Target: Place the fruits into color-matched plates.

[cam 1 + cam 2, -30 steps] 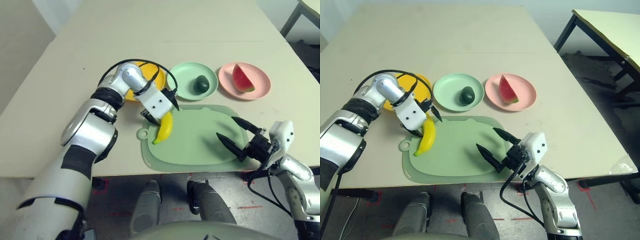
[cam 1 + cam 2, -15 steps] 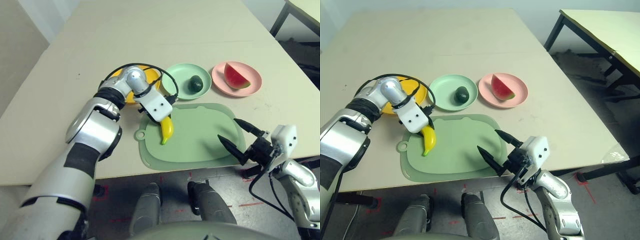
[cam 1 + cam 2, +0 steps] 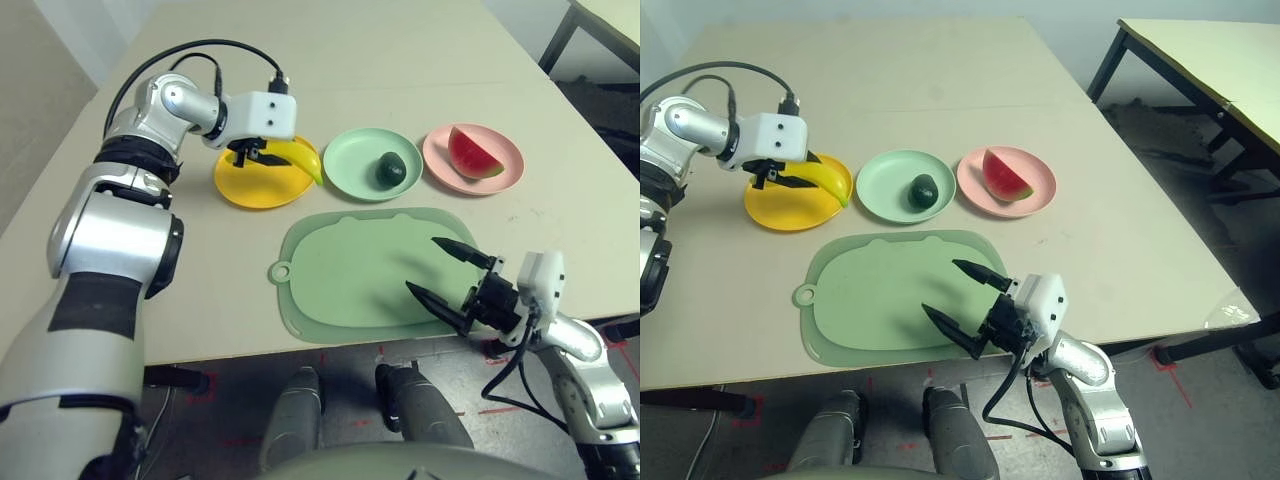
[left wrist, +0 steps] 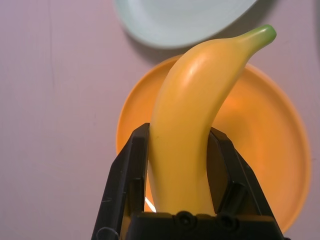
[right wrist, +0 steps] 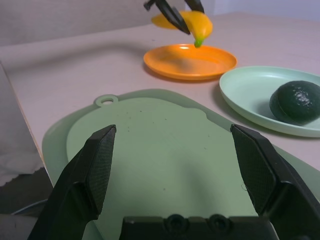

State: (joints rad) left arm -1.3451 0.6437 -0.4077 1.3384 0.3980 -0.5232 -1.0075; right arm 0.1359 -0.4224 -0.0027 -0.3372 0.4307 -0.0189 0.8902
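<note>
Beige tabletop (image 3: 380, 80); left pincer (image 4: 178, 131) pinching banana (image 4: 185, 110) above yellow plate (image 4: 260, 150); right pincer (image 5: 174, 130) spread over mat (image 5: 155, 160)

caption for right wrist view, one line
Banana in the left gripper above the orange plate; avocado on the mint plate.

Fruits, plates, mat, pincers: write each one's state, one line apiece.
Banana: gripped, above yellow plate
Avocado: on green plate
Watermelon: on pink plate
Yellow plate: empty
Green plate: holding avocado
Pink plate: holding watermelon
Mat: bare
Left pincer: shut on banana
Right pincer: open
</note>
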